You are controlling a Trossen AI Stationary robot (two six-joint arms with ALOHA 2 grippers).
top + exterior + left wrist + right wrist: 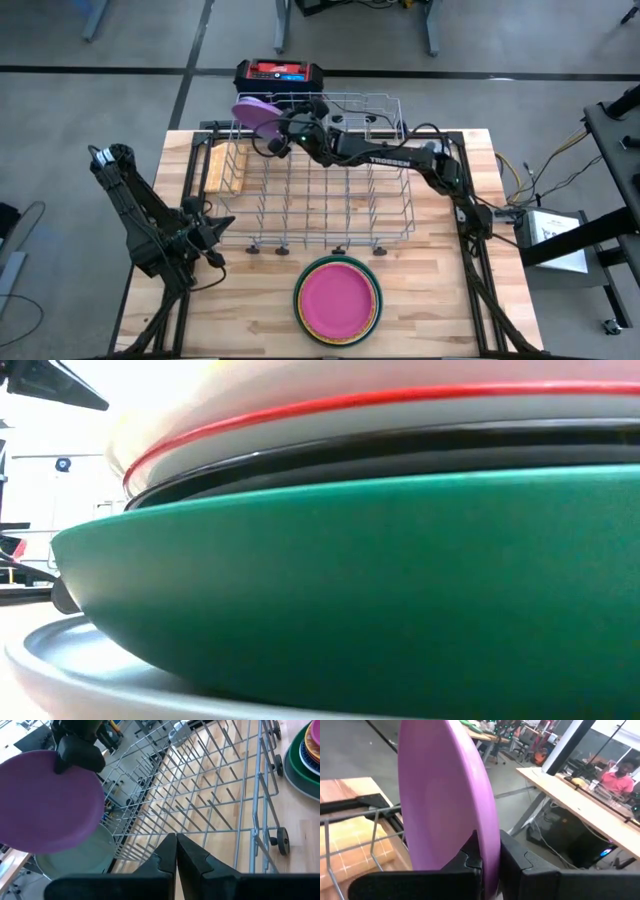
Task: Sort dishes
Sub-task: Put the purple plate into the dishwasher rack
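Observation:
A purple plate stands on edge over the far left corner of the silver wire rack, with my right gripper shut on it. In the left wrist view a pale plate shows just below the purple plate. A stack of plates with a pink one on top and a green one lower down rests on the table near its front edge. My left gripper waits shut at the rack's left, holding nothing. My right gripper pinches the purple plate's rim between its two fingers, one on each face. The plate stands on edge and rises away from the fingers, slightly tilted. Whether its lower rim touches the rack's wires I cannot tell.
The rack's upright tines fill the middle of the table. A red and black box sits beyond the far edge. The bare wooden table lies on both sides of the stack. A person sits at a desk in the room behind.

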